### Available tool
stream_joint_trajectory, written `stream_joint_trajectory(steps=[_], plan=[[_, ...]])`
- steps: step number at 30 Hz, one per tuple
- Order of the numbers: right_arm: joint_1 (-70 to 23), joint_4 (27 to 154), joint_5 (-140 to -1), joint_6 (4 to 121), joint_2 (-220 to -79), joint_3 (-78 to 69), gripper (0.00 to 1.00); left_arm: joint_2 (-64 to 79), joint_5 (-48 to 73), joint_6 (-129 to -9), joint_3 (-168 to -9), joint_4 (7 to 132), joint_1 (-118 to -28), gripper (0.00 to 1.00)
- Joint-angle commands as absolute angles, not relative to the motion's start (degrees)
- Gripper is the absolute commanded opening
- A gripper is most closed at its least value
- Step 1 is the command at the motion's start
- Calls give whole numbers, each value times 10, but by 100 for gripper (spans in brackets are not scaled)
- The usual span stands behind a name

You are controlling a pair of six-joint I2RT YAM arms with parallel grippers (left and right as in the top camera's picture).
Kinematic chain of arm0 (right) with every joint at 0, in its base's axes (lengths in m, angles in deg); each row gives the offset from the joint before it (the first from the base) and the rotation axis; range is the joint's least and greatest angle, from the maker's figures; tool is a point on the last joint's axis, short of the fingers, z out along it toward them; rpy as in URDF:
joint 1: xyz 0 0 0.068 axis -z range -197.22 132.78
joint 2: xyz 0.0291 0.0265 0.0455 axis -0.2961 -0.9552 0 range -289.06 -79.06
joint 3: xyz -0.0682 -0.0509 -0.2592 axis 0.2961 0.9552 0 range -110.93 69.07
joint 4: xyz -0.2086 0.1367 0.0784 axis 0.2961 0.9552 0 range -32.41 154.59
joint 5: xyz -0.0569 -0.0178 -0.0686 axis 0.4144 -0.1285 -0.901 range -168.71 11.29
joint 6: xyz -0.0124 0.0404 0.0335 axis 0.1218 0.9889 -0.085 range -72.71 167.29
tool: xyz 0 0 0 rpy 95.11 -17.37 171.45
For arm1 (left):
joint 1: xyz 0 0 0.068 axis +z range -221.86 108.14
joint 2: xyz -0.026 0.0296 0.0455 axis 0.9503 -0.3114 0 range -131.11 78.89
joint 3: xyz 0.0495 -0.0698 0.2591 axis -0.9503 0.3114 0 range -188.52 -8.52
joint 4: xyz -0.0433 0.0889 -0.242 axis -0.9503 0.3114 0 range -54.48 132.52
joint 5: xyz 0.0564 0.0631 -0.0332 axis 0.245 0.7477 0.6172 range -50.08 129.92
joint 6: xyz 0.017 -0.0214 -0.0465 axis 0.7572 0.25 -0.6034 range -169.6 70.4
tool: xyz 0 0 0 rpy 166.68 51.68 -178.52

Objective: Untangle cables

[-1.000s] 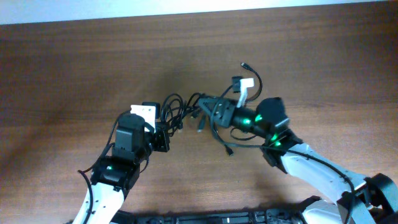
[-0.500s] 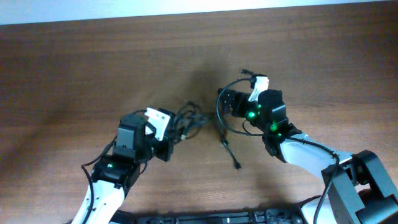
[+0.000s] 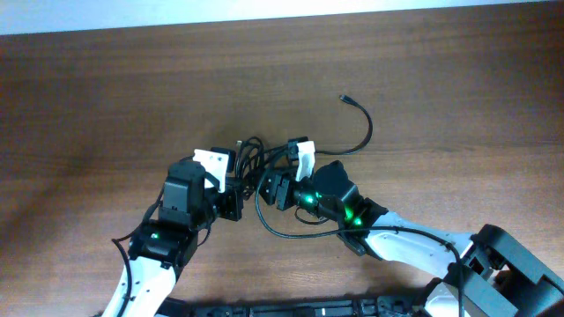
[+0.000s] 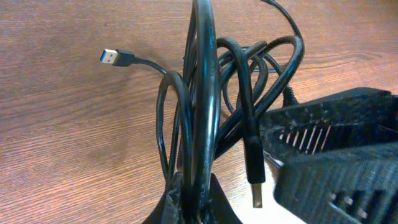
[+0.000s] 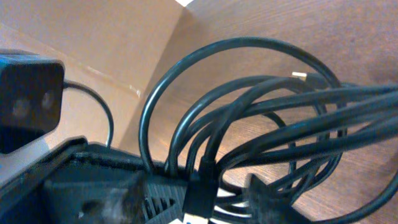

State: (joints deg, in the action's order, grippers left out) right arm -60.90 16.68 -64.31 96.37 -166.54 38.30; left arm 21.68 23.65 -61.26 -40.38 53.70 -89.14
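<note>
The brown wood-grain worktop [image 3: 97,88] fills the overhead view; the left hand [image 3: 236,187] and the right hand [image 3: 273,187] face each other near its middle, close together; the left hand is clamped on the thin black cables [image 3: 250,157], whose strands run straight down between its fingers [image 4: 173,210] in the left wrist view; whether the right hand grips anything I cannot tell, though the tangle fills its camera; the bundle sits in overlapping loops between the two hands; one strand curves off to the upper right and ends in a small dark plug [image 3: 344,99]; the right arm's own cable loops below the right hand; a silver USB plug [image 4: 116,58] sticks out of the bundle.
</note>
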Motion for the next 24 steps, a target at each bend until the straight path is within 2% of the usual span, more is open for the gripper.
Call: stream_joint_trajectory(steps=[1, 2, 3, 6, 8, 9, 12, 13, 16, 17, 18, 19, 20, 21, 23, 24], plan=[[-613, 161, -668, 963, -1666, 379, 23, 226, 194, -617, -403, 532, -891, 0], [-610, 150, -667, 963, -1665, 379, 7, 226, 193, -617, -403, 532, -891, 0], [-597, 131, -653, 962, -1658, 379, 4, 226, 193, -600, -403, 532, -891, 0], [-516, 72, -595, 963, -1627, 379, 4, 226, 192, -530, -403, 551, -891, 0], [-460, 77, -582, 965, -1627, 379, 5, 226, 161, -493, -403, 552, -891, 0], [-460, 97, -586, 963, -1627, 379, 5, 226, 161, -486, -403, 552, -891, 0], [-460, 237, -707, 958, -1628, 379, 7, 226, 151, -487, -403, 546, -891, 0], [-456, 327, -797, 958, -1628, 379, 7, 232, 153, -486, -403, 525, -889, 0], [-383, 424, -772, 958, -1625, 379, 4, 287, 180, -490, -403, 459, -880, 1], [-344, 439, -752, 958, -1612, 379, 4, 312, 256, -542, -403, 459, -861, 10], [-316, 455, -738, 956, -1595, 379, 5, 319, 293, -593, -403, 457, -845, 44], [-286, 484, -726, 956, -1566, 379, 28, 316, 295, -616, -403, 459, -838, 75], [-265, 525, -711, 955, -1528, 379, 61, 295, 309, -616, -403, 467, -838, 91], [-266, 542, -705, 936, -1510, 379, 66, 268, 310, -626, -403, 465, -838, 95], [-266, 542, -609, 867, -1490, 379, 67, 214, 302, -670, -403, 443, -838, 96], [-266, 542, -587, 853, -1487, 379, 67, 196, 280, -669, -403, 427, -838, 90]])
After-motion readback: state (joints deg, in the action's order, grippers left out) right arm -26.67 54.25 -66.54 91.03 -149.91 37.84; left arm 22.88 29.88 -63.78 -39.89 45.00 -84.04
